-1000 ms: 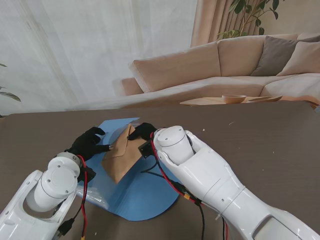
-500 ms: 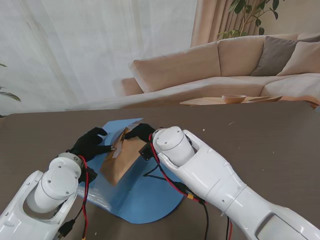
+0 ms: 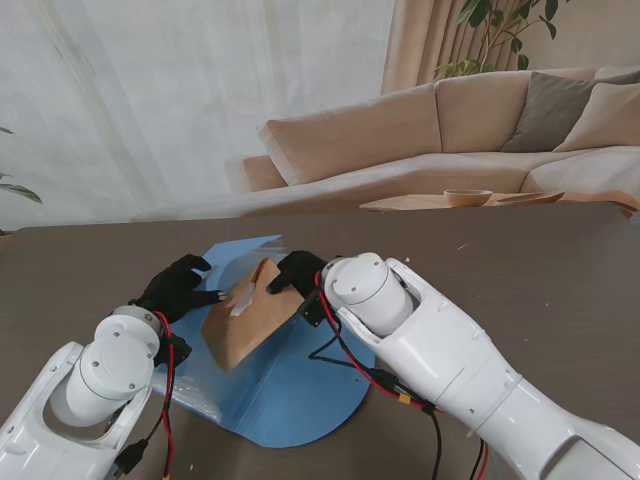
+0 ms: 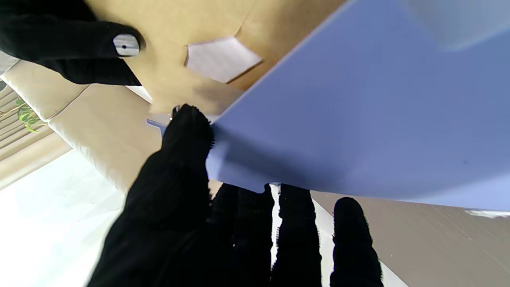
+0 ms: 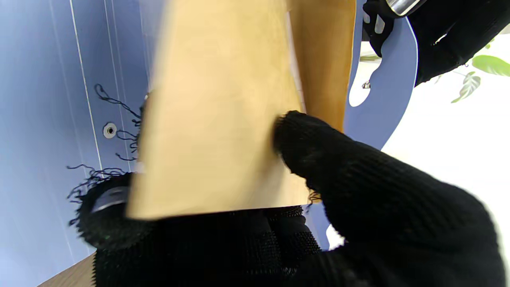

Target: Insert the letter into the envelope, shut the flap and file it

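Note:
A brown envelope (image 3: 245,325) with white paper showing in its opening hangs tilted over the blue folder (image 3: 290,390). My right hand (image 3: 295,272) is shut on the envelope's far corner. The right wrist view has the thumb (image 5: 318,159) pressed on the envelope (image 5: 215,111) and the fingers under it. My left hand (image 3: 178,288) is at the folder's left edge, beside the envelope. The left wrist view shows its thumb (image 4: 185,135) on one side of a blue folder sheet (image 4: 358,119) and its fingers on the other. The letter is visible in the envelope's opening.
The folder lies on a dark brown table (image 3: 520,270). Red and black cables (image 3: 345,355) hang from my right forearm over the folder. Beyond the table's far edge are a beige sofa (image 3: 420,130) and a low wooden table with a bowl (image 3: 467,197).
My right hand has moved a little right and nearer to me with the envelope. The envelope has turned, so the white letter in it now shows more. The left hand has stayed in place.

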`<action>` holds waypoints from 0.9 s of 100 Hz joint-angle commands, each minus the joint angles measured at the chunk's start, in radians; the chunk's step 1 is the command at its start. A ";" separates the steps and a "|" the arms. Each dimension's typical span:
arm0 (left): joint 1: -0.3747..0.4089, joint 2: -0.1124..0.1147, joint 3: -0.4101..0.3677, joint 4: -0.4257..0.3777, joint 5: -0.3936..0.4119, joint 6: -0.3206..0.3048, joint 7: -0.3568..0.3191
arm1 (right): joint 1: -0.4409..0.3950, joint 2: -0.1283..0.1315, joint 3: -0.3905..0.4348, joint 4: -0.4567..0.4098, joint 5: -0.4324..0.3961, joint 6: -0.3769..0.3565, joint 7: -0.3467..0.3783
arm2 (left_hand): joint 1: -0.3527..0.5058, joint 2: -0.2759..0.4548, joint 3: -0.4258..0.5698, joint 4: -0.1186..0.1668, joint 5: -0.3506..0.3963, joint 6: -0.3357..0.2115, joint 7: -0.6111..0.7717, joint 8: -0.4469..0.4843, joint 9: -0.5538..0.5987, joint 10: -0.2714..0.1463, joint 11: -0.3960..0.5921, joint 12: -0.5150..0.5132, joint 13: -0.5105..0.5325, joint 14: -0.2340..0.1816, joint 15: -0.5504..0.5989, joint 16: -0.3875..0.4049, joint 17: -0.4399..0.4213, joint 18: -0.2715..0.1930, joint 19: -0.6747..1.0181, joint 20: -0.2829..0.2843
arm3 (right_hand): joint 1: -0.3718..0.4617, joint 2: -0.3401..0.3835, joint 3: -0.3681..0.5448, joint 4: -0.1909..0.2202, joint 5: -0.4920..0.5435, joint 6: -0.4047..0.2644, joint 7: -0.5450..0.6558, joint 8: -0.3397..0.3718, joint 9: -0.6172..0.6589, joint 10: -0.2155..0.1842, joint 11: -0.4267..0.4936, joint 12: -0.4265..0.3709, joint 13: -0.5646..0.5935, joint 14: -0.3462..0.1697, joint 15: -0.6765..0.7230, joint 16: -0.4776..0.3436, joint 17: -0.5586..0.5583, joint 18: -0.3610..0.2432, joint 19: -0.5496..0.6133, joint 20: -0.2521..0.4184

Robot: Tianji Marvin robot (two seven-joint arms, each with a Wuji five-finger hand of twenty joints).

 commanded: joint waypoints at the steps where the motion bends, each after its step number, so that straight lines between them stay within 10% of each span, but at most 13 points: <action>1: 0.004 -0.005 0.001 -0.015 0.001 0.000 -0.016 | 0.005 -0.012 -0.002 0.016 0.022 0.003 0.005 | 0.156 0.190 0.128 0.053 0.002 0.002 0.025 0.006 0.104 -0.179 0.232 0.064 0.013 0.031 -0.016 0.020 -0.001 0.007 0.001 0.019 | 0.049 -0.031 0.019 -0.037 0.013 -0.033 0.058 -0.019 0.048 -0.027 0.035 -0.002 0.059 -0.022 0.044 0.027 0.058 -0.044 0.067 -0.005; 69: 0.025 0.000 0.016 -0.048 -0.010 0.006 -0.036 | 0.072 -0.123 -0.039 0.176 0.140 -0.039 -0.116 | 0.156 0.190 0.130 0.053 0.003 0.004 0.023 0.004 0.105 -0.178 0.233 0.063 0.013 0.033 -0.018 0.023 -0.002 0.009 0.003 0.019 | 0.043 -0.048 0.025 -0.076 0.050 -0.013 0.084 -0.023 0.104 -0.019 -0.013 -0.035 0.060 -0.033 0.080 0.039 0.162 -0.039 0.044 -0.053; 81: 0.024 0.000 0.016 -0.046 -0.008 0.005 -0.036 | 0.071 -0.110 -0.043 0.162 0.131 -0.040 -0.090 | 0.156 0.189 0.130 0.053 0.002 0.003 0.024 0.005 0.105 -0.178 0.233 0.063 0.014 0.033 -0.018 0.024 -0.001 0.009 0.004 0.019 | -0.131 -0.024 -0.001 -0.051 0.037 0.027 -0.027 -0.028 0.033 0.019 -0.066 -0.009 0.055 0.003 -0.050 -0.031 0.097 -0.014 0.005 -0.049; 90: 0.023 -0.001 0.015 -0.042 -0.008 0.003 -0.033 | 0.060 -0.093 -0.039 0.134 0.111 -0.035 -0.077 | 0.156 0.189 0.130 0.053 0.002 0.003 0.024 0.005 0.105 -0.177 0.233 0.064 0.014 0.033 -0.018 0.024 -0.002 0.010 0.004 0.019 | -0.229 0.026 -0.027 0.025 0.063 0.047 -0.204 0.116 -0.015 0.046 -0.097 0.005 0.038 0.022 -0.105 -0.029 0.053 0.001 -0.012 -0.027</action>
